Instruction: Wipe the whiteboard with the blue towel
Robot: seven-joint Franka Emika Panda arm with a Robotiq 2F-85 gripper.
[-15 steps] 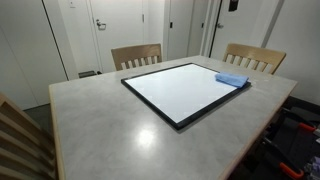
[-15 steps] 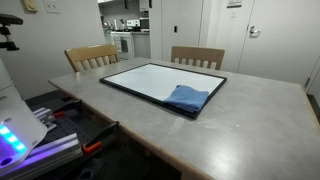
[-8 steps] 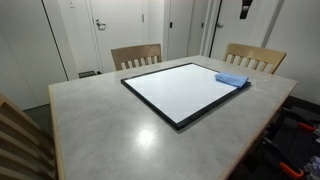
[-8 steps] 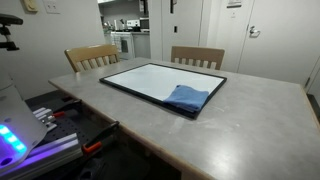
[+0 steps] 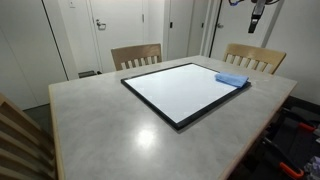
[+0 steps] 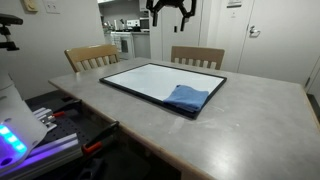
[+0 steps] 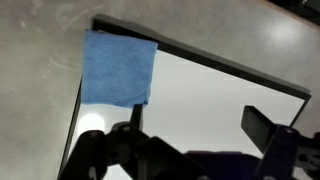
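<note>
Hanging wide open with nothing between my fingers, I am the gripper (image 6: 171,14), high over the far side of the table (image 6: 250,125), well clear of everything on it. Only the wrist view looks down through me (image 7: 192,135): my two dark fingers (image 7: 259,124) frame a bare stretch of the whiteboard (image 7: 215,100). The blue towel (image 7: 118,68) lies ahead of them, flat on one corner of the board and covering part of its black frame there.

Both exterior views show my height, which the wrist view hides: I sit at the very top edge of each picture (image 5: 257,14). In both, the whiteboard (image 5: 180,92) lies flat on the grey tabletop (image 5: 100,125), with the towel (image 5: 232,79) on one corner, slightly rumpled (image 6: 187,97). Two wooden chairs (image 6: 92,57) (image 6: 197,57) stand at the table's far edge. An exterior view alone shows a lit kitchen doorway (image 6: 128,30) behind them.
</note>
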